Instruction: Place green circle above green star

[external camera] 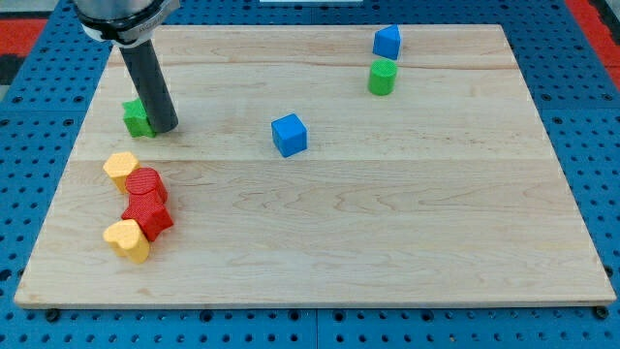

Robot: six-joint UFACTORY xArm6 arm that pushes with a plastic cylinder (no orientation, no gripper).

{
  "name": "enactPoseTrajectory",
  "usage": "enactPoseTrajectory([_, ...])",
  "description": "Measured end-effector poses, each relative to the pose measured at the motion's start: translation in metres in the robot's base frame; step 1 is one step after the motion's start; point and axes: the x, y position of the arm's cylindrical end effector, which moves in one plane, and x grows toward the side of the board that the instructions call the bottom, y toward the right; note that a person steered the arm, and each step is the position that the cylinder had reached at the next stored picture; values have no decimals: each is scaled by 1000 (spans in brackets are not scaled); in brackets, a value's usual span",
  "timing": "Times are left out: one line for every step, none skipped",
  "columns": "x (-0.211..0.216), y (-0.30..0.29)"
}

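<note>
The green circle [383, 77], a short cylinder, stands near the view's top, right of centre. The green star [137, 118] lies at the view's left, partly hidden behind my rod. My tip [164, 127] rests on the board touching the star's right side. The circle is far to the right of the star and slightly higher in the view.
A blue block [387, 42] sits just above the green circle. A blue cube [289, 135] lies near the middle. At the lower left is a cluster: a yellow block [121, 168], a red cylinder [145, 184], a red block [147, 214], and a yellow heart [128, 238]. The wooden board [387, 242] has blue pegboard around it.
</note>
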Motion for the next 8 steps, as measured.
enactPoseTrajectory([0, -15])
enactPoseTrajectory([-20, 36])
enactPoseTrajectory([-20, 117])
enactPoseTrajectory([-13, 209])
enactPoseTrajectory([-30, 316])
enactPoseTrajectory([-56, 380])
enactPoseTrajectory([-96, 378])
enactPoseTrajectory([-104, 343])
